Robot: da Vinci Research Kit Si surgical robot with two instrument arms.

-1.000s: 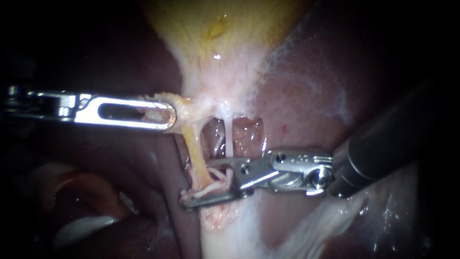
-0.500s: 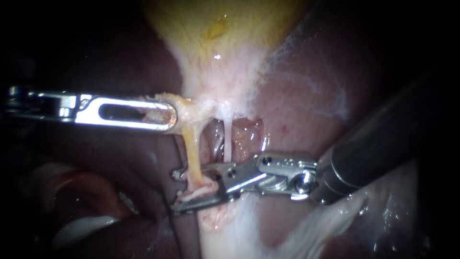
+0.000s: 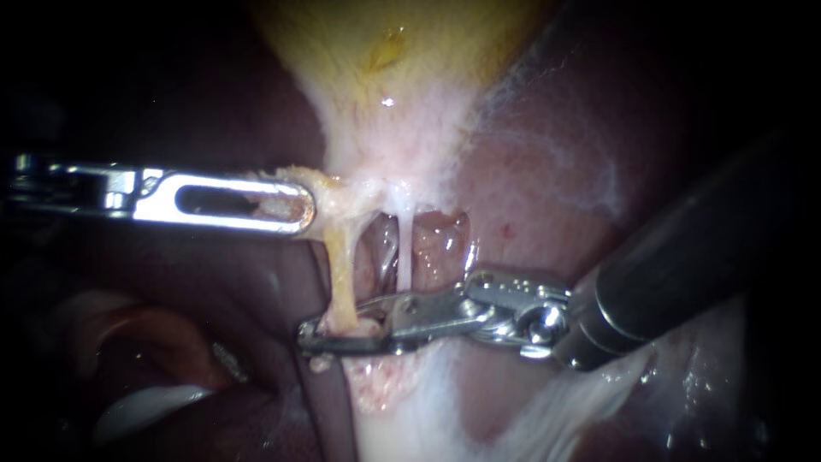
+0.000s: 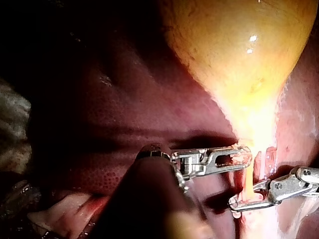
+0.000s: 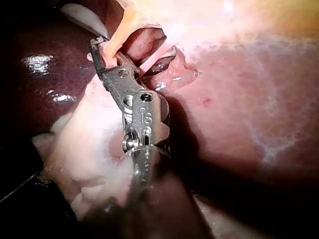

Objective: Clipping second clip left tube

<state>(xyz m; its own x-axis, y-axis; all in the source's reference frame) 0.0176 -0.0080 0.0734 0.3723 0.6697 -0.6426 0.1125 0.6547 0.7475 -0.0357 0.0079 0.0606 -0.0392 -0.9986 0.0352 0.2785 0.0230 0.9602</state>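
Pinching the left tube (image 3: 340, 278) near its low end, the right instrument (image 3: 318, 335) has its end effector almost fully closed. One jaw sits on each side of the tube and both press on it. I cannot see a clip between the jaws, or any other clip on the tube.

I think the job is near its end. The jaws are in place, and what is left is to finish the squeeze, open up and back away.

The left instrument (image 3: 299, 205) has its end effector closed on a bit of the gallbladder (image 3: 402, 128) neck and holds it out to the side.

The left tube is yellow. It runs up and down in the endoscope view, from the gallbladder neck down to the jaws, which cross it almost square. A thin white tube (image 3: 404, 248) stands just beside it. The liver (image 3: 530, 214) lies behind.
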